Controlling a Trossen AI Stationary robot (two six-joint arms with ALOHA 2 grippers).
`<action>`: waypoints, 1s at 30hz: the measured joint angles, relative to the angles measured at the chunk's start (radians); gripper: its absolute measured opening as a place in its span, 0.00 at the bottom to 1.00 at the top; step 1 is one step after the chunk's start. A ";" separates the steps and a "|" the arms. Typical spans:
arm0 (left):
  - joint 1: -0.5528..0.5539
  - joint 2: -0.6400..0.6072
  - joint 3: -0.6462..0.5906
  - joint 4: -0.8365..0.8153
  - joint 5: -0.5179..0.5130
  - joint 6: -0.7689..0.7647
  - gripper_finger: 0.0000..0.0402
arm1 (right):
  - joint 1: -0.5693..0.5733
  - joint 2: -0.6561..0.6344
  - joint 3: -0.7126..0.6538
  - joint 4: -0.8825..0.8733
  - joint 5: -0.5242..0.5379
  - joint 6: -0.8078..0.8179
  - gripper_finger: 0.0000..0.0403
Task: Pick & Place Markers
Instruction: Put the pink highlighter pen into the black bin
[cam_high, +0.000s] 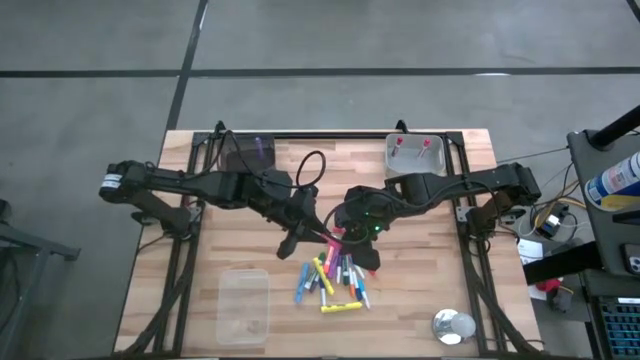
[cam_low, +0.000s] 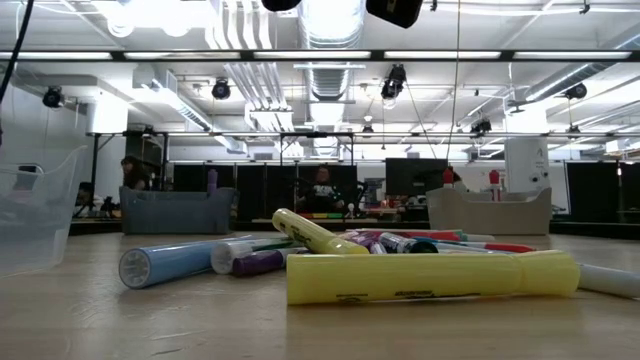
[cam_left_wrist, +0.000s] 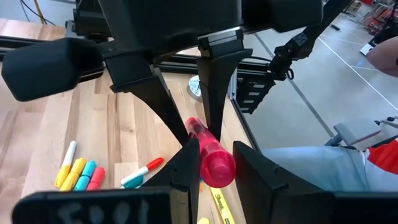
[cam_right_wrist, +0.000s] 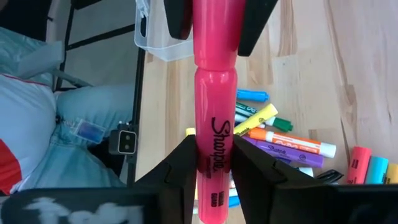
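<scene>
A pink marker (cam_high: 330, 236) hangs in the air between my two grippers, above the middle of the table. My left gripper (cam_left_wrist: 214, 171) is shut on one end of it and my right gripper (cam_right_wrist: 214, 165) on the printed barrel. The two grippers face each other. Below them, several markers (cam_high: 335, 280) in mixed colours lie loose on the wood. In the low view a yellow marker (cam_low: 430, 277) lies nearest, and neither gripper's fingers show there. My left gripper pinches the pink marker's rounded end (cam_left_wrist: 217, 168) between its two fingers, coming from the table's left. The marker runs on away from the fingers, along them, and is clear of the table. My right gripper pinches the marker's barrel at the printed lettering (cam_right_wrist: 214, 149) between its two fingers, slanting down from the table's right. The marker lies along the fingers, and its far part beyond the seam (cam_right_wrist: 214, 37) sits between the left gripper's fingers (cam_right_wrist: 180, 18).
A clear open box (cam_high: 244, 305) stands at the near left. A grey bin (cam_high: 415, 155) with two markers in it is at the far right, a dark bin (cam_high: 250, 152) at the far left, and a round metal thing (cam_high: 452, 326) near right. A person's legs (cam_left_wrist: 311, 165) show beside the table.
</scene>
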 joint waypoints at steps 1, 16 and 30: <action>0.000 0.000 0.000 0.000 0.000 0.000 0.20 | 0.000 0.000 0.000 0.005 0.001 0.000 0.24; 0.003 -0.031 0.000 -0.114 -0.008 0.002 0.20 | -0.002 -0.015 0.001 0.002 0.047 -0.042 0.42; 0.011 -0.060 0.022 -0.214 -0.082 0.012 0.20 | -0.002 -0.030 0.002 -0.004 0.059 -0.072 0.44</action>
